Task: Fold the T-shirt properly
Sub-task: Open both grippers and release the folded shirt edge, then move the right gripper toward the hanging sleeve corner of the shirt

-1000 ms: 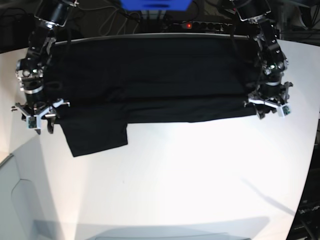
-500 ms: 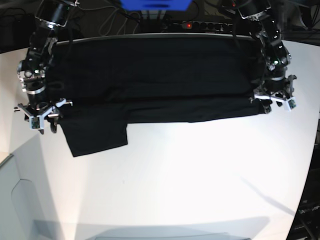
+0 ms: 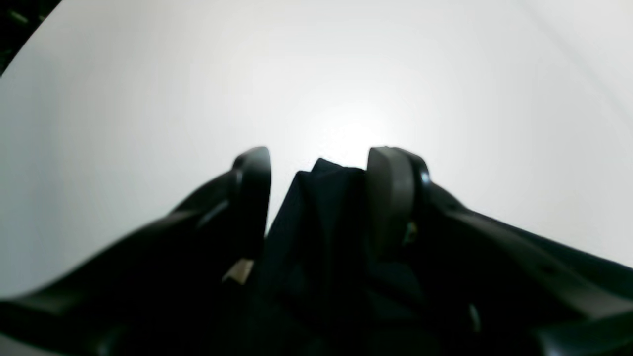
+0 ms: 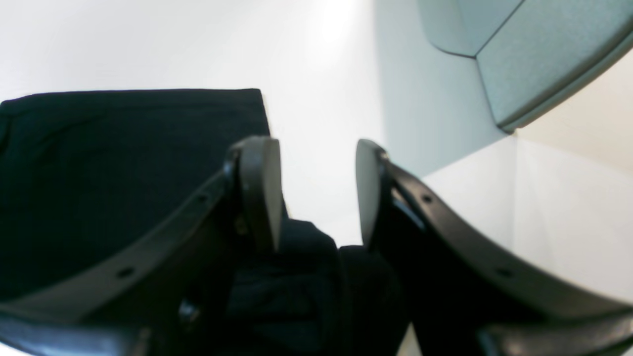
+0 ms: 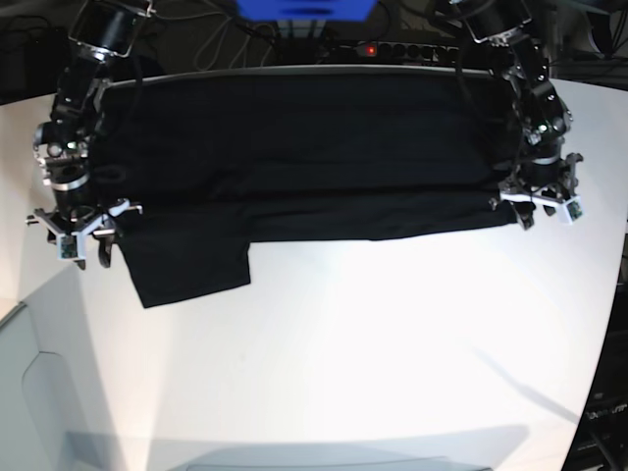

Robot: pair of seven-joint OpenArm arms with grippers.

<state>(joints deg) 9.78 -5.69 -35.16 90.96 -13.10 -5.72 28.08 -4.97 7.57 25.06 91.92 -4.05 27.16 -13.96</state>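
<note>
So far: one lengthwise fold done.
T-shirt [image 5: 294, 157]: flat band across far bench [image 5: 373, 343], one sleeve sticking out.
Left gripper [image 3: 319, 168]: fingers apart, cloth between.
Right gripper [image 4: 319, 193]: fingers apart; grip unclear.
Left: sleeve, cross folds, probably.

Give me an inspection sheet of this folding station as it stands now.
Surface: white table, bare in front.
Job's things: large black cloth T-shirt spread across the far half, one sleeve hanging forward at the right arm's side.
Clutter: nothing seen.
End effectors: left end effector open, black cloth between its fingers; right end effector open, cloth bunched low between its fingers.
Cables: black cables behind the table.
Surroundings: power strip with a red light, blue box.
</note>
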